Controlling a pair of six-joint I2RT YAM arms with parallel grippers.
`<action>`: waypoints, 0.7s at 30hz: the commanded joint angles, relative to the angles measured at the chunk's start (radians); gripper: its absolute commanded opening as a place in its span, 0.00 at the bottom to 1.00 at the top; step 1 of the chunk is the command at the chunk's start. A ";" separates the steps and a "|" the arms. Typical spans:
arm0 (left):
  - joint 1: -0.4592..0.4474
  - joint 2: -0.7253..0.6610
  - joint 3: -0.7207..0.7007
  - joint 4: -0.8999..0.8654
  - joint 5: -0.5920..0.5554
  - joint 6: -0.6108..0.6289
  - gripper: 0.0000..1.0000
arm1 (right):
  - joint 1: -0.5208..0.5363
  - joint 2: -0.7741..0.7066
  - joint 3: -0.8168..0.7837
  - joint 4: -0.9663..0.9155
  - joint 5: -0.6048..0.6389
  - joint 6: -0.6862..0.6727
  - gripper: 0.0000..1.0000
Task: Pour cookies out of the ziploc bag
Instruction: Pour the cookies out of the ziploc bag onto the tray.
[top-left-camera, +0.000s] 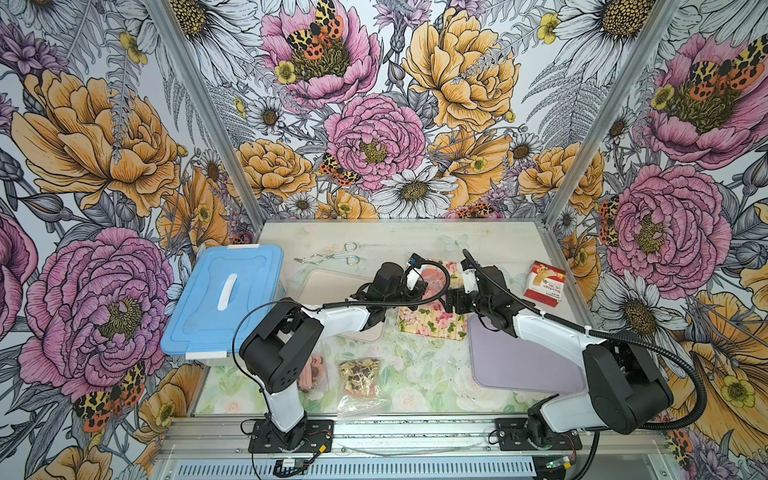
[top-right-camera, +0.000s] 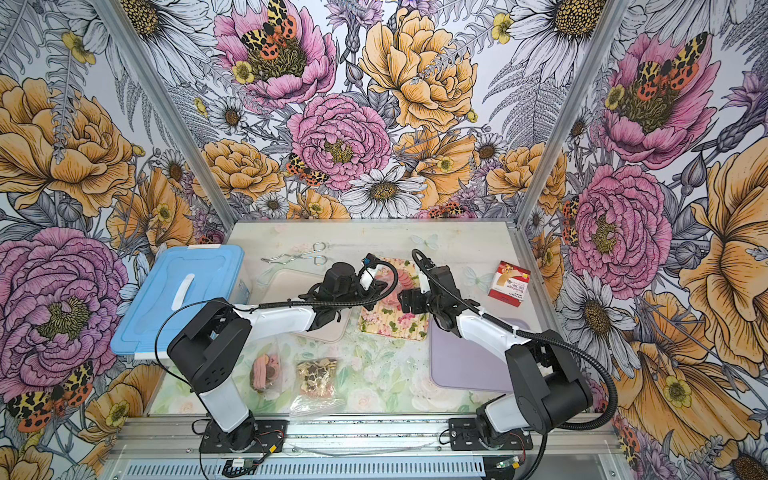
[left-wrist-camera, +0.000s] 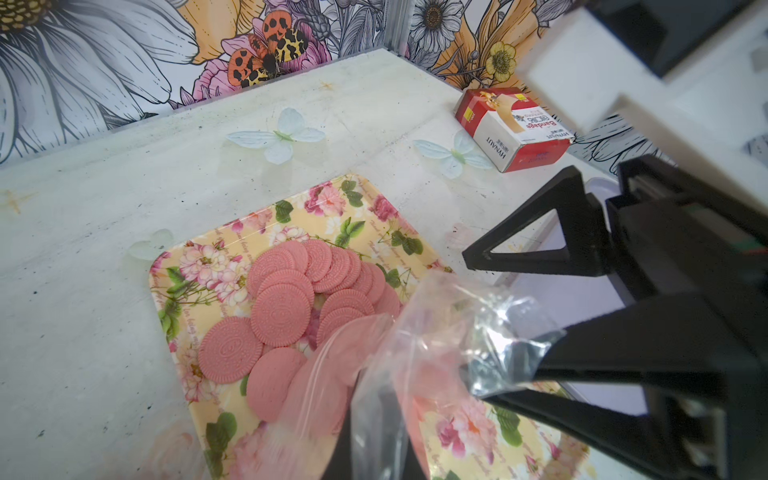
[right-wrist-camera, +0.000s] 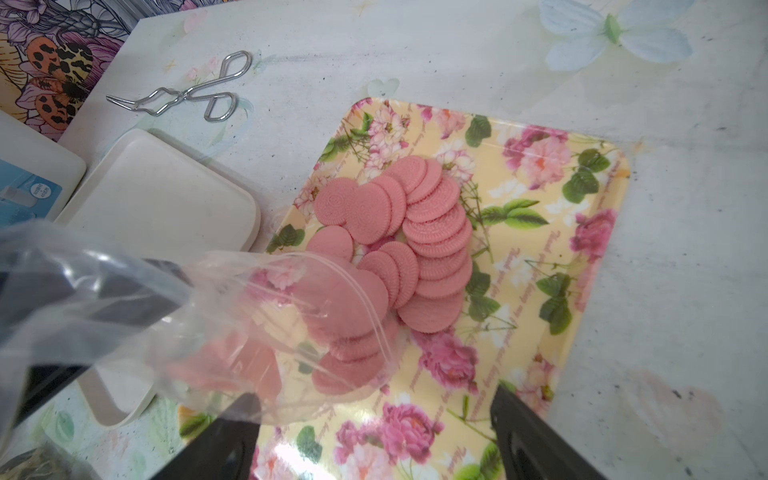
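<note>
Left pincer (left-wrist-camera: 374, 436) is clamped on the bag (left-wrist-camera: 436, 332), tipped mouth-down over the flowery tray (left-wrist-camera: 361, 208), so the cookies (left-wrist-camera: 282, 316) slide out w/o scattering. Most lie heaped mid-tray; a few prob. left in the bag's mouth. Right pincer (right-wrist-camera: 374, 390) gapes wide right by the bag, gripping nothing, ready to steady it, I'd guess. Tray's near end is bare. The cream tray (right-wrist-camera: 166, 199) crowds one side, so little room there.

Pink cookies (right-wrist-camera: 436, 224), yellow rose-printed tray (right-wrist-camera: 598, 166), clear ziploc bag (right-wrist-camera: 124, 299)
</note>
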 joint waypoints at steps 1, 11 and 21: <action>0.009 -0.009 0.004 -0.002 0.022 -0.011 0.00 | -0.007 -0.001 0.030 0.003 -0.011 -0.017 0.91; 0.000 0.021 0.028 -0.002 0.127 -0.013 0.00 | -0.007 -0.009 0.028 0.002 -0.006 -0.019 0.91; -0.009 0.024 0.034 0.020 0.192 -0.035 0.00 | -0.007 -0.014 0.026 0.002 -0.005 -0.018 0.91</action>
